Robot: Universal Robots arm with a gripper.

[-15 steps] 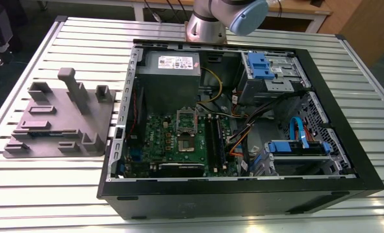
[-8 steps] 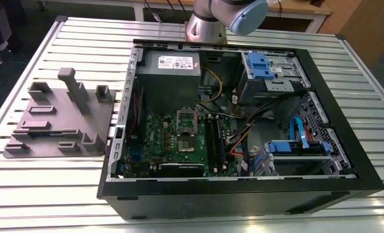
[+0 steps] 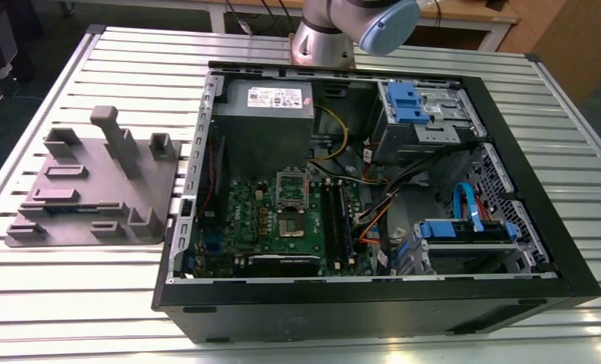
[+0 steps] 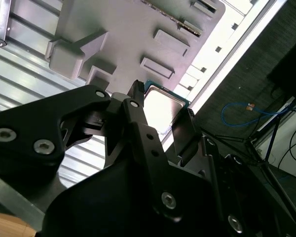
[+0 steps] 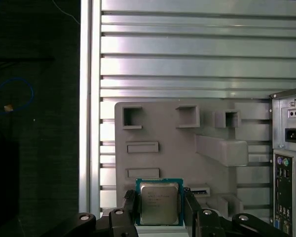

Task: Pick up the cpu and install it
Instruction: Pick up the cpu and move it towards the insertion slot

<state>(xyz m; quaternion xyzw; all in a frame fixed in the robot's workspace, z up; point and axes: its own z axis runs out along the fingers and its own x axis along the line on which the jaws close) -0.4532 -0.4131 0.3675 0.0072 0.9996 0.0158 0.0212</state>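
The cpu [image 5: 159, 201] is a small square chip with a silvery metal top and a thin green rim. My gripper [image 5: 159, 210] is shut on it, with a black finger [image 5: 130, 206] against each of two opposite edges. It hangs well above the grey moulded parts holder [image 5: 177, 148] on the slatted table. The second wrist view looks along the fingers [image 4: 138, 111] and shows the cpu [image 4: 160, 106] clamped between them, above the holder [image 4: 133, 34]. In the exterior view, the motherboard socket [image 3: 292, 203] lies inside the open computer case [image 3: 382, 296] with its metal frame flipped up.
The grey holder [image 3: 88, 189] lies at the exterior view's left of the case on the metal table [image 3: 98, 303]. Memory sticks [image 3: 336, 220], orange and blue cables [image 3: 382, 205] and blue drive bays [image 3: 467, 231] crowd around the socket. The arm's base [image 3: 326, 42] stands behind the case.
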